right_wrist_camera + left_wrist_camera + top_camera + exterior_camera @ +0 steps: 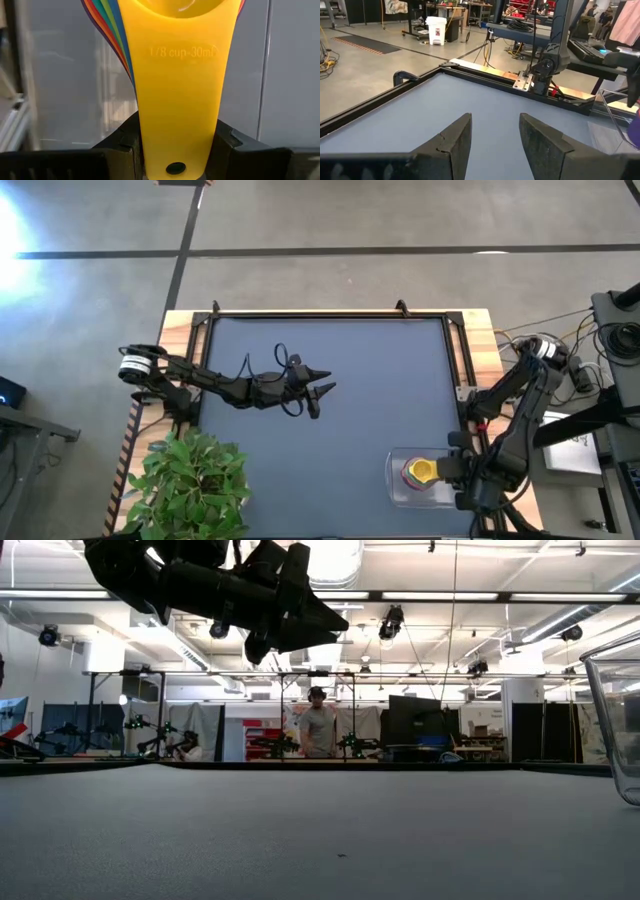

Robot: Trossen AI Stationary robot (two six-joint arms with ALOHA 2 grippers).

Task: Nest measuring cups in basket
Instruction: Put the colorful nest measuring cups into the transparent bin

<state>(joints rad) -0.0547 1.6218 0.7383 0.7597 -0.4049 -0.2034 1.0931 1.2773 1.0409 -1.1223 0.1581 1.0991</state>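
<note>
Dark mat mostly bare; right gripper pinches the yellow handle of the nested cups inside the basket, lower right. Left gripper hangs mid-frame, fingers apart, holding nothing.

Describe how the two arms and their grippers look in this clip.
Both arms are dark, jointed and slim. The left arm has a white band near its base and thin black cable loops by the wrist. Its gripper, the left gripper, has two flat, dark, wedge-shaped fingers. The right arm has a similar pale band; the right gripper has matching dark fingers.
</note>
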